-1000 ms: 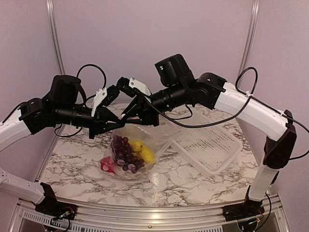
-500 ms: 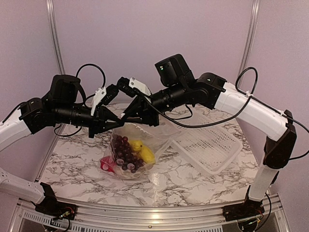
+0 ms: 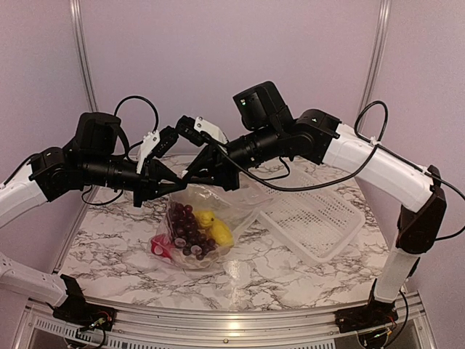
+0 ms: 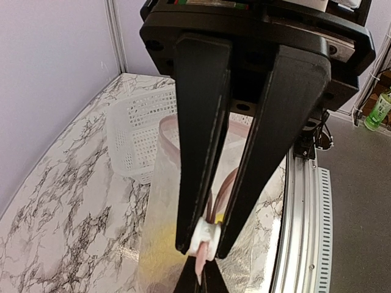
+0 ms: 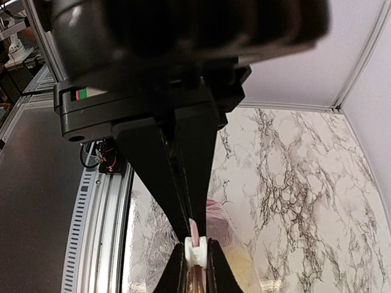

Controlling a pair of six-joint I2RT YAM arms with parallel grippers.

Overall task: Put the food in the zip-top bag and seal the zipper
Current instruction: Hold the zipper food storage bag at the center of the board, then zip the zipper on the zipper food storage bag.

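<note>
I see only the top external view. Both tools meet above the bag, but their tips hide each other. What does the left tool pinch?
Observer: In the left wrist view, the left tool is shut on the zipper, a whitish-pink strip.
Operator: And the other one?
Observer: Its wrist view shows the right tool closed on the same strip, tip to tip with the left.
Operator: Is the mouth sealed?
Observer: Left wrist view: beyond the pinch, the rim of the zip-top bag bows open, so it looks unsealed there.
</note>
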